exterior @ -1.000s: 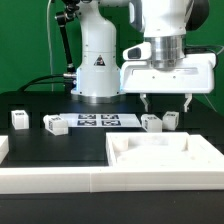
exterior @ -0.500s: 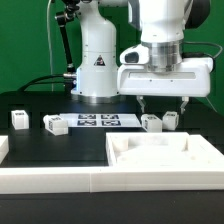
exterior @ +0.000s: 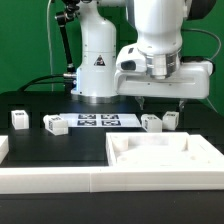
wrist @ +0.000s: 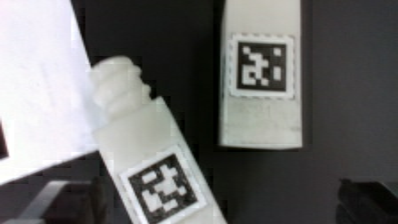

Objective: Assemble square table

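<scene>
"Where's the hand (exterior: 165, 101) now?"

"Spread wide, holding nothing. It hangs over two legs (exterior: 151, 123) lying on the surface (exterior: 70, 140), just behind the tabletop slab (exterior: 160, 150)."

"Will they be awkward to lift?"

"I'd say not. They look like small, stiff plastic, surely light, maybe a bit slick. I'd pinch the straight-lying leg (wrist: 263, 75) across its long flat sides, around the middle."
</scene>
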{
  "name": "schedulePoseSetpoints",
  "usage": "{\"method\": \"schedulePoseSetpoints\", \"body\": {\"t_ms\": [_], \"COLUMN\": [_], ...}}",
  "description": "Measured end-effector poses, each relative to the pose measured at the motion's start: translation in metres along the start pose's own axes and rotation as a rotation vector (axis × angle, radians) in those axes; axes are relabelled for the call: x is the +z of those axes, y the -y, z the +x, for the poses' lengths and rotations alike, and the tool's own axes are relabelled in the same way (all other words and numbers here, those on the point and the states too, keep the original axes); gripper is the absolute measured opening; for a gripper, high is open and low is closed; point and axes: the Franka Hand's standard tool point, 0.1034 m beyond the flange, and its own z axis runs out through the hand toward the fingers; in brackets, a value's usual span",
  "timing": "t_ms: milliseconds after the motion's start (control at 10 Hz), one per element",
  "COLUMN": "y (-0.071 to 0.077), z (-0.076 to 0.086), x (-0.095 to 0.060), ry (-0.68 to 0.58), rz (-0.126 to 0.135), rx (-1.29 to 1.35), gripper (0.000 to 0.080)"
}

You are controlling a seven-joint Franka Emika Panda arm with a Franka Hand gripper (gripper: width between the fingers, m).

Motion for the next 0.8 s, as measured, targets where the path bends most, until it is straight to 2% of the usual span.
{"method": "schedulePoseSetpoints", "body": {"t_ms": [100,300,400,500,600,800], "y": [0.0007,0.0058,0.0090,0.0095,0.0068,0.0089], "z": [0.0031,-0.0022,-0.0030,0.0046,0.0022,0.0041], "x": [0.0004,0.0060,0.0066,0.0063,0.0079,0.0097], "ry": [0.038,0.150,0.244,0.280,0.342,0.342], "rz": [0.000,-0.018,-0.024,-0.019,-0.024,-0.026], "rx": [0.006,0.003,0.007,0.009,0.015,0.022], "gripper": [0.0649,0.0649,0.0649,0.0649,0.0649,0.0649]}}
